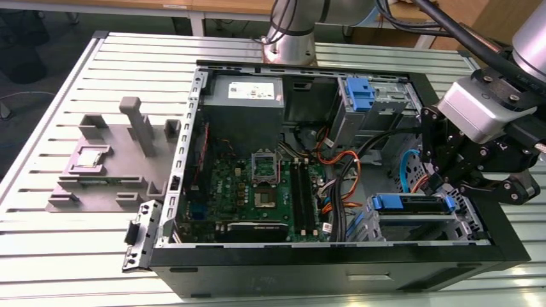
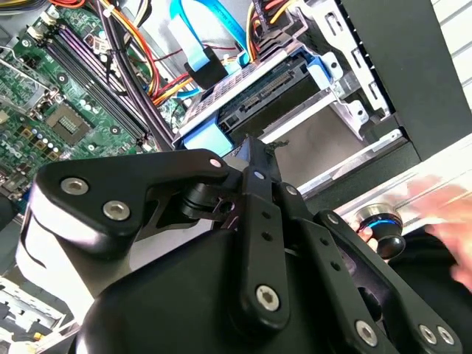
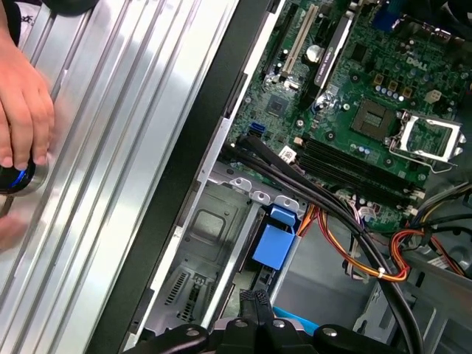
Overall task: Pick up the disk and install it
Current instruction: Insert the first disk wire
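Exterior view: disk (image 1: 415,204) sits in the corner cage (image 1: 426,225)
Gripper (image 3: 254,299): jaws together, empty, near the disk
Handling: likely dense, rigid, shock-sensitive
Hold: blue carrier (image 1: 388,203) edges, judged firmest

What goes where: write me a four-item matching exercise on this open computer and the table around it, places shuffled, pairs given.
Things:
1. disk
2. grey fixture
3. hand
4. CPU socket

Places:
A. on the green motherboard
B. on a blue-lit button
C. on the slotted table, outside the case, at the exterior view's left
D. in the metal drive cage at the case's corner

Pairs: 1-D, 2-C, 3-B, 4-A.
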Motion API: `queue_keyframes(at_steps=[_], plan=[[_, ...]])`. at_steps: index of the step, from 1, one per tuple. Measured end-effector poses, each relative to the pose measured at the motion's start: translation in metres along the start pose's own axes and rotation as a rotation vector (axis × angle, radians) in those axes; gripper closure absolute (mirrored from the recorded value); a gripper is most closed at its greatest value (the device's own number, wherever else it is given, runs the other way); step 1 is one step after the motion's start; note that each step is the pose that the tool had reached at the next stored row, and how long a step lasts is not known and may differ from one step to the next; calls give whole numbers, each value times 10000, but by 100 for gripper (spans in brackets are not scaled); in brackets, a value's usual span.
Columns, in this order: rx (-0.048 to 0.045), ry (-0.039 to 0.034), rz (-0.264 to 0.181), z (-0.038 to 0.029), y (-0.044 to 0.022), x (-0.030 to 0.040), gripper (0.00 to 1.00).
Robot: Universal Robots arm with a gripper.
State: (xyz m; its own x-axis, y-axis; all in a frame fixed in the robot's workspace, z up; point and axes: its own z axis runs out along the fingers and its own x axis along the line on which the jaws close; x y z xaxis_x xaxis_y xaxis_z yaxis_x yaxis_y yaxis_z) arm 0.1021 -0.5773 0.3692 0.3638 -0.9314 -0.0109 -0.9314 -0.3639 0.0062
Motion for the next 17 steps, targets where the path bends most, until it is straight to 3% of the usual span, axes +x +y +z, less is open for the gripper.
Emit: queue_keyframes(at_steps=[17], plan=[[0, 0, 40, 0, -9, 3, 90]])
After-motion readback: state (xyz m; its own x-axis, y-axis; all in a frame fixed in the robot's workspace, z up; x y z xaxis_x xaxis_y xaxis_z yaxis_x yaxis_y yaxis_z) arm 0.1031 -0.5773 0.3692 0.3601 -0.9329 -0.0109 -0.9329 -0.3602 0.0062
